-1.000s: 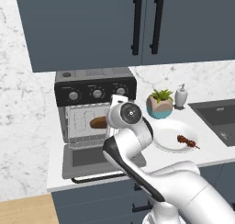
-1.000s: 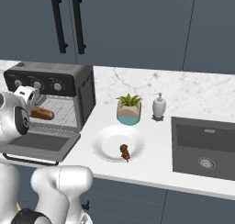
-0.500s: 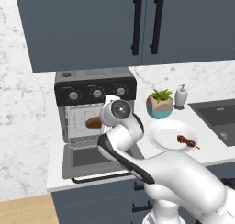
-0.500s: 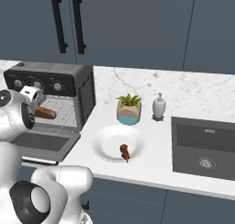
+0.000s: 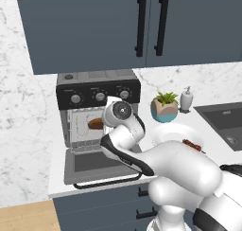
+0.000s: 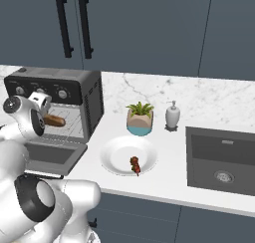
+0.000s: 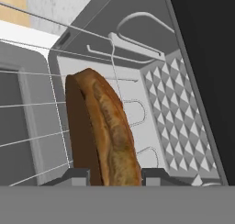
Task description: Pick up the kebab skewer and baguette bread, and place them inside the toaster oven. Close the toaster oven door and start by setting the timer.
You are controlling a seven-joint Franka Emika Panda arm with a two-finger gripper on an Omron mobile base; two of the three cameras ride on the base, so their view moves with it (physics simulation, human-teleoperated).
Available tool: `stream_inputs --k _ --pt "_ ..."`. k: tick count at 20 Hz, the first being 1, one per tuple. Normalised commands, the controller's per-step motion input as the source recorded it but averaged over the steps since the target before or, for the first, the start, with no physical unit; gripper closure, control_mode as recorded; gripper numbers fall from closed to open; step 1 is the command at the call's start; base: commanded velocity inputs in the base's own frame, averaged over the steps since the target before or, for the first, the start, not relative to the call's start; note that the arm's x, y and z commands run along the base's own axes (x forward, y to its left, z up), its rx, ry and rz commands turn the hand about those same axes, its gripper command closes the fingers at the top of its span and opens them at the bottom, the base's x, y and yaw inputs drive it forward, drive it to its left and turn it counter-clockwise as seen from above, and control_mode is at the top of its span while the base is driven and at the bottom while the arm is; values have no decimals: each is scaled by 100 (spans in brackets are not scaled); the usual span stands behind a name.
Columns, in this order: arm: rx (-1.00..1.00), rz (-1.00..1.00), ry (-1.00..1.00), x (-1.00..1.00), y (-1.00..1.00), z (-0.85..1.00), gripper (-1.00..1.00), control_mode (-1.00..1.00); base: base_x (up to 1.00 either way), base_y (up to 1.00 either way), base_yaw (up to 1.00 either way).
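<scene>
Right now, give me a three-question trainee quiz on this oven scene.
1. True or false: the skewer lies on the white plate.
2. Where is the bread? A) on the plate B) between the gripper fingers, inside the oven C) in the sink
3. Fill in: the oven door is ___.

Key:
1. True.
2. B; the hand view shows the loaf clamped between both fingers, over the wire rack.
3. Open, folded down flat in front of the oven.
</scene>
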Motion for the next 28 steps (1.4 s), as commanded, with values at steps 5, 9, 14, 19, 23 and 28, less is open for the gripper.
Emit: stream_inputs --k 5,9,14,19,23,28 --pt "0 0 0 21 0 -9 100 -100 0 0 0" --pt "0 0 0 4 0 -19 100 -100 0 0 0" --pt "0 0 0 12 0 -17 100 -100 0 0 0" --pt "0 0 0 7 0 -4 100 -100 0 0 0" --pt "0 0 0 0 0 0 100 -100 0 0 0" --pt "0 0 0 0 0 0 100 -100 0 0 0"
